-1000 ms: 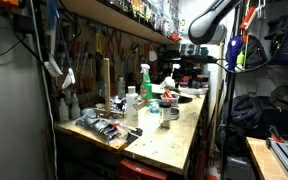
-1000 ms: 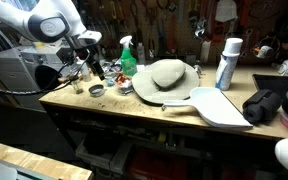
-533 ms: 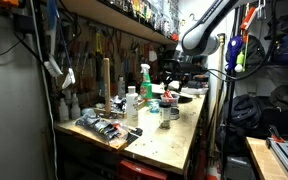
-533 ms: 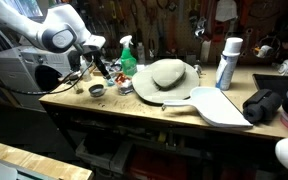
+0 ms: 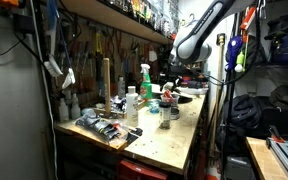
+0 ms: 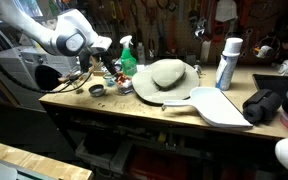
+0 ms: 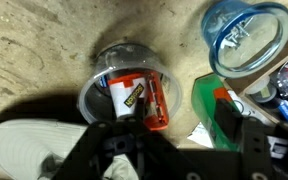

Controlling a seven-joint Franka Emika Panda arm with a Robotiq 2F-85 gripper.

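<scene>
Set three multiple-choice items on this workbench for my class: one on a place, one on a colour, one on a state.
1. Where does the red-and-white bottle lie?
A. on the bare bench
B. in the clear jar
C. in a drawer

2. What colour is the body of the spray bottle?
A. green
B. red
C. black

3. How is the white can placed?
A. on its side
B. upside down
C. upright

Answers:
1. B: the wrist view shows the bottle inside the jar's round wall.
2. A: its body is green in an exterior view.
3. C: it stands on its base beside the hat, cap on top.
</scene>
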